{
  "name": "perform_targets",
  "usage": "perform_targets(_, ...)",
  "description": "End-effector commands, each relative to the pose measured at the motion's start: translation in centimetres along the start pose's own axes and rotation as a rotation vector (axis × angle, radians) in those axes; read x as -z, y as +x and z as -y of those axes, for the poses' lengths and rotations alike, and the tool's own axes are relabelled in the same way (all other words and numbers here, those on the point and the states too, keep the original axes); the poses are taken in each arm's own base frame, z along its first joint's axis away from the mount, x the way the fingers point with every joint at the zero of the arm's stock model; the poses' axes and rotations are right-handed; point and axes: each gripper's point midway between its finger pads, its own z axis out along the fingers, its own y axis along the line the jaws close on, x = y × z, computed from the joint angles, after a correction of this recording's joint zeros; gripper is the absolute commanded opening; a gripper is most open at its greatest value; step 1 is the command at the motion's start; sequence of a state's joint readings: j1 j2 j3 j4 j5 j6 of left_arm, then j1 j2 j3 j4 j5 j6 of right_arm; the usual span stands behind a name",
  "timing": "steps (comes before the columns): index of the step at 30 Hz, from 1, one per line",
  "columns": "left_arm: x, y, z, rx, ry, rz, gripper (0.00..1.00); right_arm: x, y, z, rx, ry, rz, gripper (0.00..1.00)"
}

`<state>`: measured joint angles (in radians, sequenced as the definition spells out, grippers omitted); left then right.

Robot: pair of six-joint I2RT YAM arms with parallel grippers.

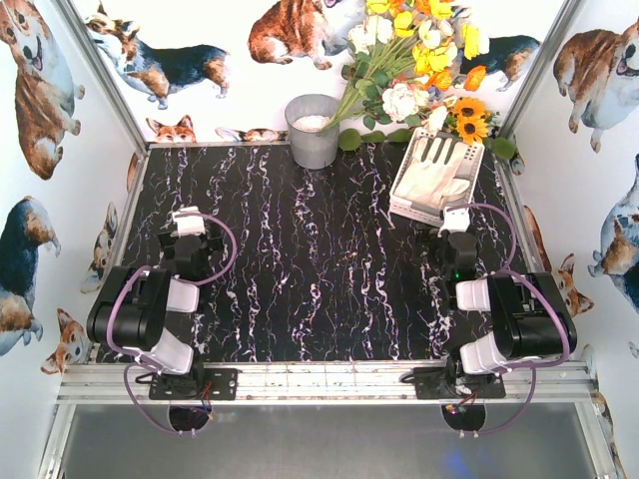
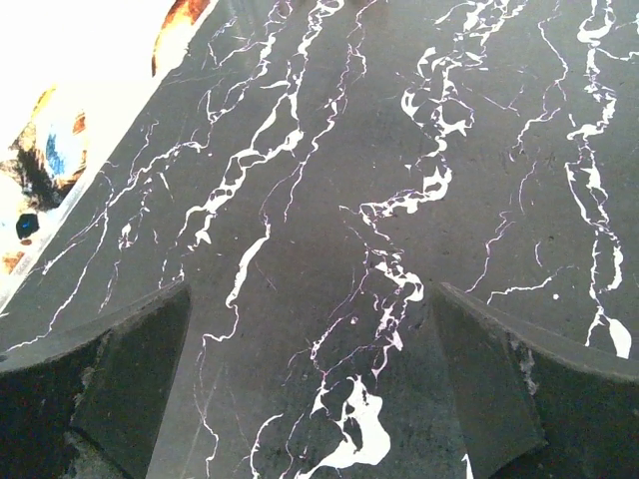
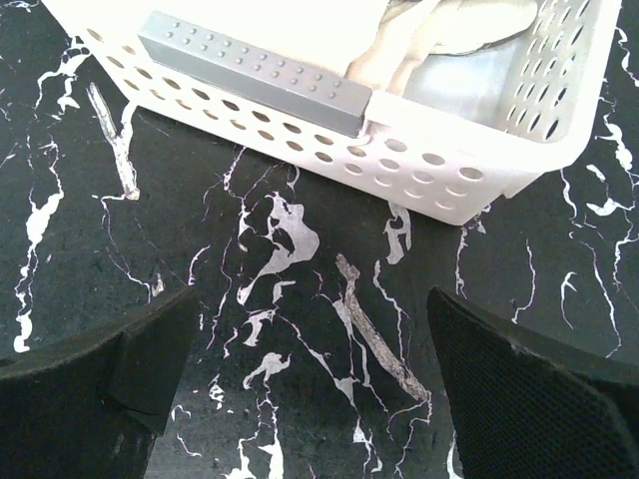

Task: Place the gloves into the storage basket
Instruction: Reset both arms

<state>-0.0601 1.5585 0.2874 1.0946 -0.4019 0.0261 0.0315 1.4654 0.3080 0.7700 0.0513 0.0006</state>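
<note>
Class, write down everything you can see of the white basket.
The basket is white plastic and rectangular. Its walls are dotted with rows of small oval holes, and a grey studded strip runs along one rim. It sits upright, slightly askew, at the far right corner of the table, near the flowers. Cream gloves lie inside it.

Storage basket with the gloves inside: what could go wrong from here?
The open right gripper sits close before the storage basket; moving forward could shove it into the flowers. The gloves lie loose inside, so a jolt might spill one. Something white shows in the grey bucket; if a glove, the task is unfinished.
</note>
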Motion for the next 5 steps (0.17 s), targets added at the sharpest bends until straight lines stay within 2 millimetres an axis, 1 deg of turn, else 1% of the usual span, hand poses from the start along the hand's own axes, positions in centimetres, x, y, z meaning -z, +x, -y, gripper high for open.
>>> perform_targets(1,-0.24,-1.06,-0.02,0.038,-0.007,0.037,1.0,-0.57,-3.01,-0.02,-0.002,-0.002,0.103,1.0)
perform_targets(5,-0.26,-1.02,0.01,0.037,-0.006,0.036,1.0,-0.51,-3.01,-0.01,-0.004,-0.012,0.104,1.0)
